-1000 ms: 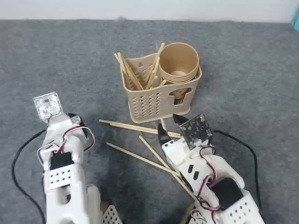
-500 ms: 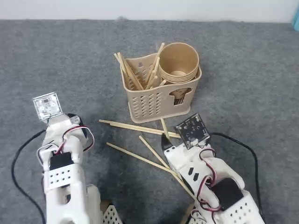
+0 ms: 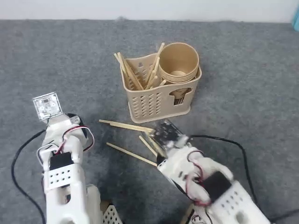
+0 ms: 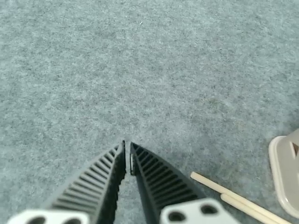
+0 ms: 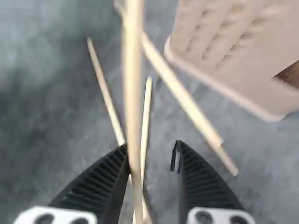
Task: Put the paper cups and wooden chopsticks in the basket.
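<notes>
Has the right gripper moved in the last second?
Yes. The right gripper has swung left in the high view, from below the right corner of the basket to below its middle, over the loose chopsticks.

A grey, short-piled felt mat (image 3: pixel 252 93) covers the whole worktop. Its fuzzy, faintly mottled surface runs from the near edge to the far one. Along the far edge stands a plain white wall strip (image 3: pixel 149 8). At the far right corner a small turquoise object (image 3: pixel 296 19) pokes in — too cropped to identify.
</notes>
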{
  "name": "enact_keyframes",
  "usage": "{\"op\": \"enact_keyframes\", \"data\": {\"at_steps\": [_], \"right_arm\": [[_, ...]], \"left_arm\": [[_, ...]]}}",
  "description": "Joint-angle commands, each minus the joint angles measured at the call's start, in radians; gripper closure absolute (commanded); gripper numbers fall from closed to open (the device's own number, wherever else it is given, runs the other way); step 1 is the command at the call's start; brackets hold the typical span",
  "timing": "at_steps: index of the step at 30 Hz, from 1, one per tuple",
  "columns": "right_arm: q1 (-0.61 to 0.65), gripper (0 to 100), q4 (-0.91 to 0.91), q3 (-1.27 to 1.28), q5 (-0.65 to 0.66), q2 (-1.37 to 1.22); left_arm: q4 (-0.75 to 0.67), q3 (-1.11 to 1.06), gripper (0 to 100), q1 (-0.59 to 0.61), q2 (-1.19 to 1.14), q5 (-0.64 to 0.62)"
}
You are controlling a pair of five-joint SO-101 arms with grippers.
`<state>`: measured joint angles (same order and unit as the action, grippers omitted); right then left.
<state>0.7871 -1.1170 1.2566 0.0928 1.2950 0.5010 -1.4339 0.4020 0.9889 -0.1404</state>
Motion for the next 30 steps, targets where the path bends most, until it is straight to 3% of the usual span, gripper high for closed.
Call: {"op": "enact_keyframes", "data": {"at_steps": [1,10,15,26,30], "right_arm": [[0.015,86.1,0.067,-0.061,0.020,-0.165],[0.015,85.8,0.208,-0.061,0.025,-0.372],[0.054,75.4,0.223,-0.061,0.021,-0.412],[0.113,81.7,0.427,-0.063,0.021,-0.565],[0.119,81.7,0.417,-0.132,0.021,-0.679]], "left_arm": [[-0.031,0.004,99,0.005,0.014,0.008],[-0.031,0.004,99,0.005,0.014,0.009],[-0.031,0.004,99,0.003,0.014,0.009],[-0.031,0.004,99,0.003,0.014,0.009],[-0.031,0.004,99,0.003,0.014,0.009]]}}
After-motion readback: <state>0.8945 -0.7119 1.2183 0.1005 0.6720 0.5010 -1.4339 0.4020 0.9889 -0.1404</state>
